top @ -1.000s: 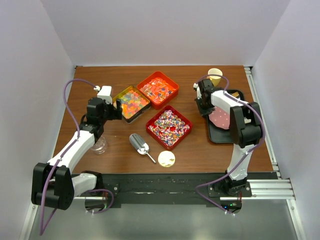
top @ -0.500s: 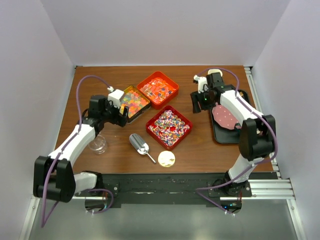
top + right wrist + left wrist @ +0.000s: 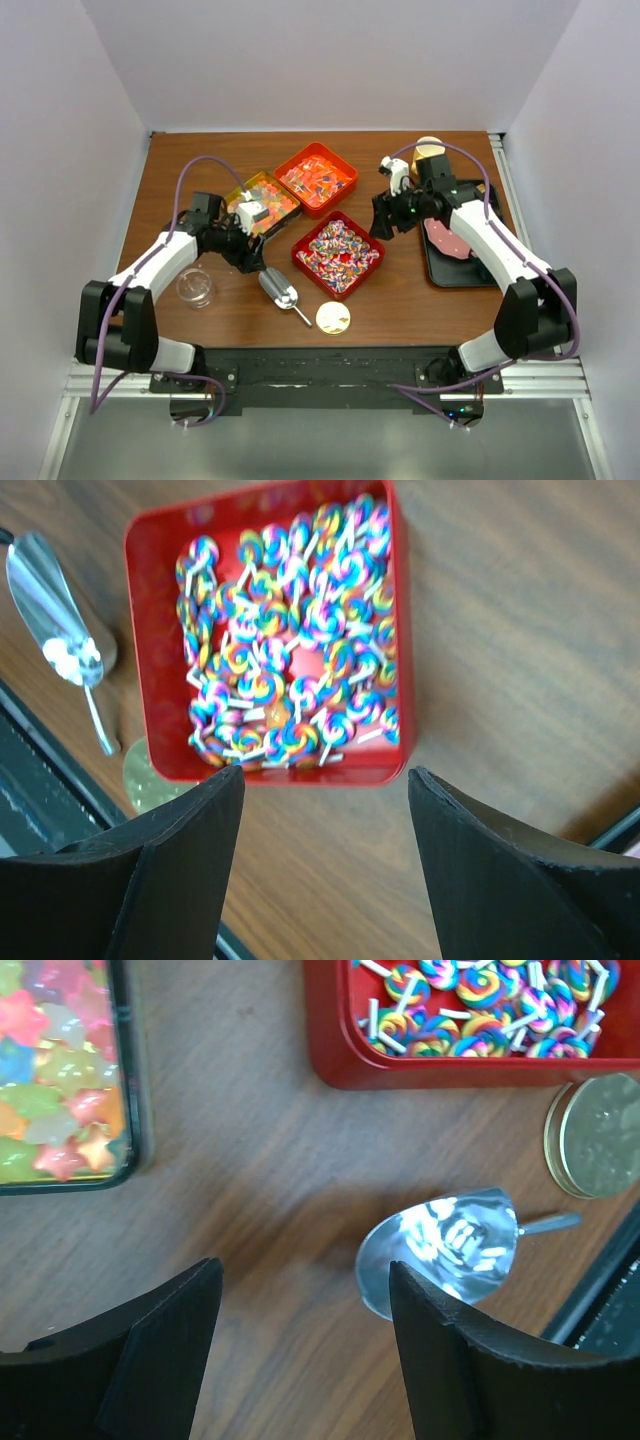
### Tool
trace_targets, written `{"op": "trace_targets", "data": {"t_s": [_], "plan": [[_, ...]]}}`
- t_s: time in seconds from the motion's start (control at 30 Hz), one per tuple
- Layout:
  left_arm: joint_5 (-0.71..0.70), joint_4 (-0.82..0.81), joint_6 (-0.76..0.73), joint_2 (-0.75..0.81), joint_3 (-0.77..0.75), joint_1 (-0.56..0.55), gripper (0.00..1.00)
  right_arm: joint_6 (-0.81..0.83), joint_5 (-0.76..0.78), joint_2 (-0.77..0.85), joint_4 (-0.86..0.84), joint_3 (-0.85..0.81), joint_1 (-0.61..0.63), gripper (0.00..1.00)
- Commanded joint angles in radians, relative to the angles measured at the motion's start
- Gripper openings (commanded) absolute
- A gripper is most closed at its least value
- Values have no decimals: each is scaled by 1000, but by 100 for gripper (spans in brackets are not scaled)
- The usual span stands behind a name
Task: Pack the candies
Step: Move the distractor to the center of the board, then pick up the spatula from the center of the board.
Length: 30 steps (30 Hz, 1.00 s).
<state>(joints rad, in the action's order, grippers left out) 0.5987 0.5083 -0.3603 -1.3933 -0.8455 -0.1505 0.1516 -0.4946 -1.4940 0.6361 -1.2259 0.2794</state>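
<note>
While open, 3 trays (image 3: 138, 660) of candies (image 3: 280, 670)

The top external camera looks steeply down from above and behind the arm bases, far enough off to take in the whole table (image 3: 400, 300). The left wrist camera hangs close over the wood, with the metal scoop (image 3: 440, 1250) at its 4 o'clock. The right wrist camera sits a little farther off, facing down on the swirled lollipops (image 3: 280, 650) in their red tray (image 3: 300, 776). All three views share the tray, the scoop and the gold lid (image 3: 600, 1135).
</note>
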Motion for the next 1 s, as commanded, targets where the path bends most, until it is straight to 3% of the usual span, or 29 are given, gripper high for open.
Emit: {"op": "trace_targets", "data": {"t_s": [0.0,0.2,0.37,0.57,0.6,0.63,0.77,0.97], "plan": [[81,45,-29,-41,-50,-24,72,3,-38,41,-4,42,-5,70],[69,58,-19,-122,-72,-55,68,2,-33,29,-13,31,-5,70],[62,91,-28,-148,-86,-57,58,-1,-41,34,-19,29,-5,70],[119,169,-65,-219,-125,-57,23,-14,-61,54,-29,68,-5,70],[140,182,-75,-243,-132,-57,7,-14,-62,57,-27,74,-5,70],[153,196,-80,-256,-144,-57,0,-8,-62,60,-27,78,-5,70],[177,254,-109,-285,-170,-55,0,31,-67,72,16,92,-5,69],[217,410,-213,-193,-299,-29,0,128,-105,100,12,3,7,70]]}}
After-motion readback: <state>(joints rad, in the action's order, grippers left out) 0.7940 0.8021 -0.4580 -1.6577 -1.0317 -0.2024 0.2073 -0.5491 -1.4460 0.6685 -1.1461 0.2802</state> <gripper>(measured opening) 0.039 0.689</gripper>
